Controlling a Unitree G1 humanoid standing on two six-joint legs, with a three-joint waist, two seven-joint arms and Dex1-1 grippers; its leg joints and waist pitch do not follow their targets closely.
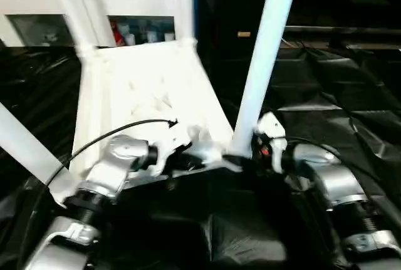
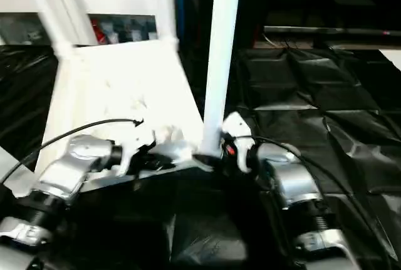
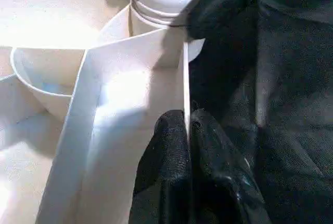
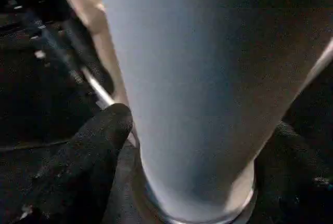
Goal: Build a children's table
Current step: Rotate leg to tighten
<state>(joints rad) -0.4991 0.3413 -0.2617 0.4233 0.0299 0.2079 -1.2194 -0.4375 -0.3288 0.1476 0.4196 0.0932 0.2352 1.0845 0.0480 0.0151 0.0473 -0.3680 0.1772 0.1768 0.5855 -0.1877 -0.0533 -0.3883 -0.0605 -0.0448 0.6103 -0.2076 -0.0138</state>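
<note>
Nearest, the left end effector (image 3: 188, 130) pinches the near rim of the upturned white tabletop (image 1: 141, 88) to steady it, while just beside it the right end effector (image 4: 197, 146) straddles the leg (image 1: 266, 51) standing in the corner socket (image 3: 156, 18), probably seating it.

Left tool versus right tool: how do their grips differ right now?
The left tool pinches the tabletop's thin flat rim between its fingers; the right tool straddles a round leg near its base. The left steadies the upturned top; the right is partly open around the upright leg at its corner socket. Only the left is closed on white plastic.
</note>
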